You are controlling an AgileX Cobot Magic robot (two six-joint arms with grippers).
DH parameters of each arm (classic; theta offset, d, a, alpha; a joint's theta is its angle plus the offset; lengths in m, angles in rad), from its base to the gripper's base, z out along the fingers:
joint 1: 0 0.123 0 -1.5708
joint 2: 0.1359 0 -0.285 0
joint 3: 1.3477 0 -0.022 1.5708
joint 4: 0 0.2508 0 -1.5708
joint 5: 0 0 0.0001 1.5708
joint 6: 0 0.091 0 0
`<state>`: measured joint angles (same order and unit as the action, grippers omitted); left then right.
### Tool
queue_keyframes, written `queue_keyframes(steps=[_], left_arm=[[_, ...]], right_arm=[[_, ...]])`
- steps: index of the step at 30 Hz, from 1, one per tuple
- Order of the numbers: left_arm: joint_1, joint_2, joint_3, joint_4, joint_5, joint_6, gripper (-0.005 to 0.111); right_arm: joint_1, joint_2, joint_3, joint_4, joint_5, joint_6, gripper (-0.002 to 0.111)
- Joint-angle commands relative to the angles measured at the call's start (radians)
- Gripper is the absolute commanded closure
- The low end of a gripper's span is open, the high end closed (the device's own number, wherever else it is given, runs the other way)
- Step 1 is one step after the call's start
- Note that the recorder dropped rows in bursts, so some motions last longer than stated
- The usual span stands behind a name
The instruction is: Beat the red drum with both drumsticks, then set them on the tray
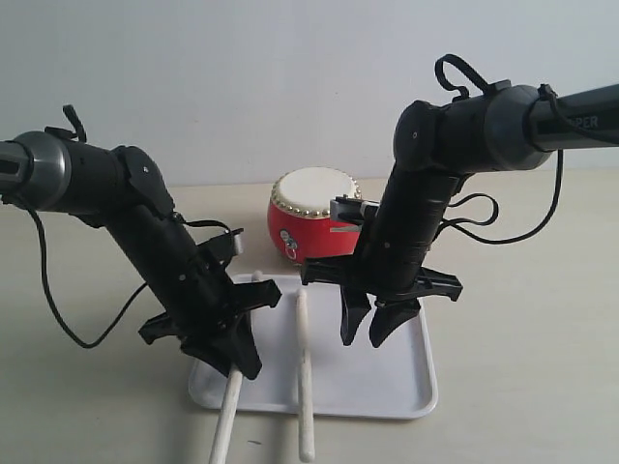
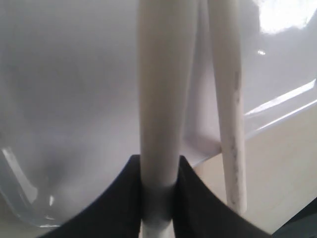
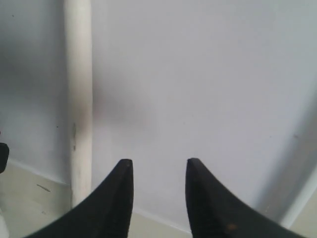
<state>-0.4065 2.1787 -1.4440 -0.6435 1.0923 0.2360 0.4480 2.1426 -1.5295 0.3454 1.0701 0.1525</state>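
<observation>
Placement step, by my read. The left gripper (image 1: 235,356) was pinched on the held drumstick (image 1: 228,418), jaws closed tight round the shaft in the left wrist view. That stick was angled low over the left side of the tray (image 1: 411,382), butt end hanging past the front rim. Just beside it the second drumstick (image 1: 304,372) lay flat on the tray, also overhanging the front rim. The right gripper (image 1: 363,333) hung over the tray's middle, fingers spread, nothing between them.

To do it well, I'd say: lower the held drumstick until it rested on the tray floor, roughly parallel to the lying one. Nudge it in toward the drum so less stuck out, then open slowly. A round shaft would likely roll if let go tilted or from height. Avoid knocking the lying stick. The right arm had nothing to do but keep clear.

Looks: both sticks were long, thin, pale wood; the lying one showed dark scuffs along its shaft. The tray was glossy white with a low rim and rounded corners. The red drum (image 1: 298,237) sat behind the tray's far edge, touching or just off it, couldn't tell. It had a glossy barrel, cream skin and brass studs.
</observation>
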Motion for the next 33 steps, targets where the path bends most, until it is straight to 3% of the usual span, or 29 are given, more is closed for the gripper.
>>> queue_keyframes(steps=[1, 11, 22, 33], left_arm=[[-0.002, -0.005, -0.006, -0.025, 0.0, -0.006, 0.106], [-0.002, -0.005, -0.044, -0.025, -0.019, -0.036, 0.086], [-0.002, -0.001, -0.044, -0.027, -0.04, -0.061, 0.071], [-0.002, -0.001, -0.044, -0.031, -0.04, -0.061, 0.071]], right_arm=[[-0.002, -0.012, 0.006, -0.008, 0.004, -0.013, 0.073], [-0.002, -0.012, 0.006, -0.006, 0.006, -0.013, 0.073], [-0.002, -0.012, 0.006, -0.006, 0.023, -0.02, 0.073], [-0.002, -0.012, 0.006, -0.006, 0.023, -0.02, 0.073]])
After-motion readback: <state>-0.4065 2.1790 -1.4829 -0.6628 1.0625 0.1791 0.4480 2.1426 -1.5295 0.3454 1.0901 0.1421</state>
